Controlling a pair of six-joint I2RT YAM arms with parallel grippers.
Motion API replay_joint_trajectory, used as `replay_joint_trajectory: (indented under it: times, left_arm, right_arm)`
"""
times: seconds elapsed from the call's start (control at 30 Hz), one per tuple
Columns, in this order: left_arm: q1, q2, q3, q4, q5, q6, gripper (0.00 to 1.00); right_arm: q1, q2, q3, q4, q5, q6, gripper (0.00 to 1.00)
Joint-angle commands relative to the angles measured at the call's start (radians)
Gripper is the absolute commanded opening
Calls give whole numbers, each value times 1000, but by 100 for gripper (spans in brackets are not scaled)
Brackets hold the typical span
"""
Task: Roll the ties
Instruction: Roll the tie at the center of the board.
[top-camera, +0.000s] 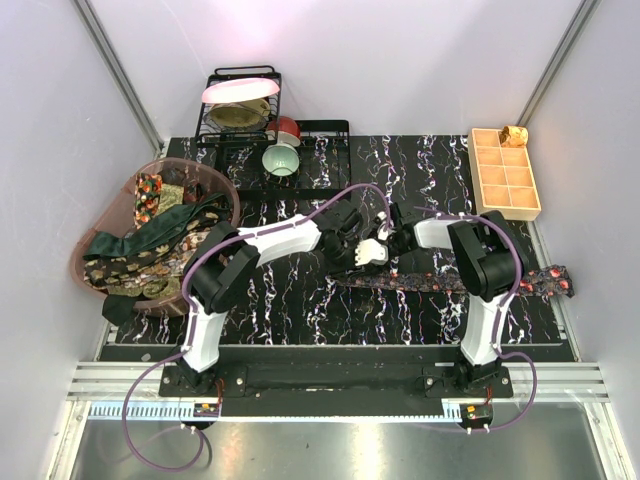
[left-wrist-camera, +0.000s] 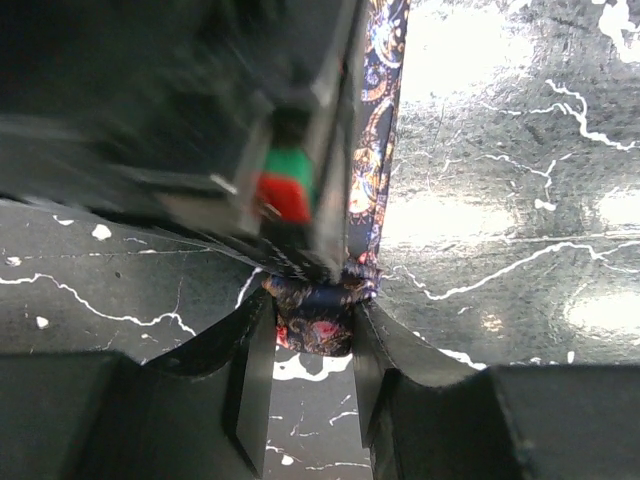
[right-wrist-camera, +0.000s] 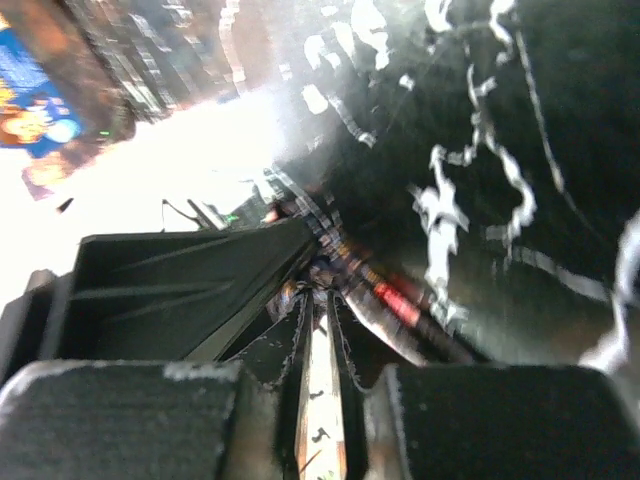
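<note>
One dark patterned tie (top-camera: 440, 279) lies stretched across the black marbled table (top-camera: 300, 300), its far end (top-camera: 553, 277) near the right edge. Its left end is rolled into a small bundle (left-wrist-camera: 318, 328). My left gripper (left-wrist-camera: 314, 310) (top-camera: 368, 252) is shut on that roll, one finger on each side. The unrolled strip (left-wrist-camera: 375, 130) runs away from the roll. My right gripper (right-wrist-camera: 325, 292) (top-camera: 393, 240) sits just beside the left one, with its tips at the roll. Its fingers (right-wrist-camera: 300, 330) stand a narrow slit apart, and nothing shows between them.
A pink basket (top-camera: 222, 190) at the left holds several more ties (top-camera: 140, 240). Behind it stand a black dish rack (top-camera: 240, 110) with a plate and a green bowl (top-camera: 282, 160). A tan gridded tray (top-camera: 505, 175) sits at the back right.
</note>
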Motion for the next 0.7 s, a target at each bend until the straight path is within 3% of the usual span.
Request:
replay_joint_trajectory:
  times: [0.0,0.2,0.67]
  left_arm:
    - [-5,26,-42,-19,-69,34,35]
    - [-3,40,-16,-30,-63,30,34]
    - [-3,26,-11,-37,-54,31,34]
  right_arm:
    - [-37,-112,4,-13,-92,-13,18]
    - [-39,-121,-19,16,-102,-10,26]
    - [4,-23,-4,116,-69,53,33]
